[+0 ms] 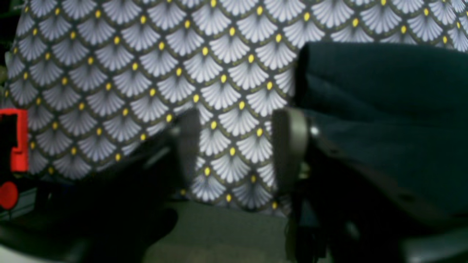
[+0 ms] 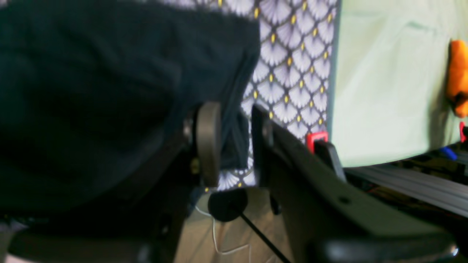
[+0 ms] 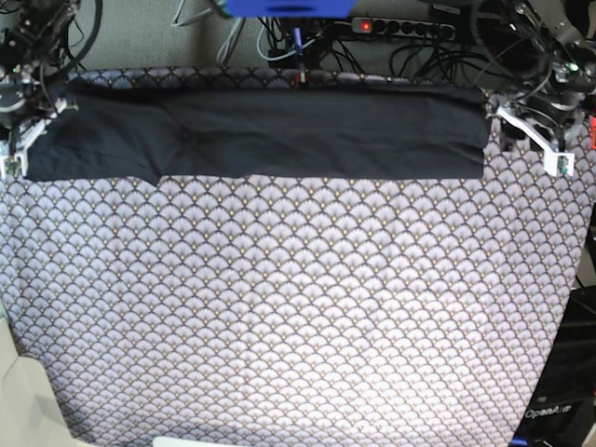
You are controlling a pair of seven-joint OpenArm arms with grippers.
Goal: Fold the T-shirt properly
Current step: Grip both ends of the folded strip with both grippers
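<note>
The black T-shirt (image 3: 270,135) lies as one long folded strip along the far edge of the table. In the base view my left gripper (image 3: 538,142) stands just past the strip's right end. The left wrist view shows that gripper (image 1: 237,146) open, with only patterned cloth in the gap and the T-shirt (image 1: 384,109) beside its right finger. My right gripper (image 3: 23,144) is at the strip's left end. Up close in the right wrist view, the right gripper (image 2: 234,144) has its fingers apart, and a loose corner of the T-shirt (image 2: 109,91) hangs between them.
A grey scallop-patterned cloth (image 3: 298,307) covers the whole table. Cables and a power strip (image 3: 400,28) run behind the far edge. A red clamp (image 1: 14,138) sits at the table's side. Beyond the cloth's edge are a pale green surface (image 2: 384,91) and an orange object (image 2: 459,76).
</note>
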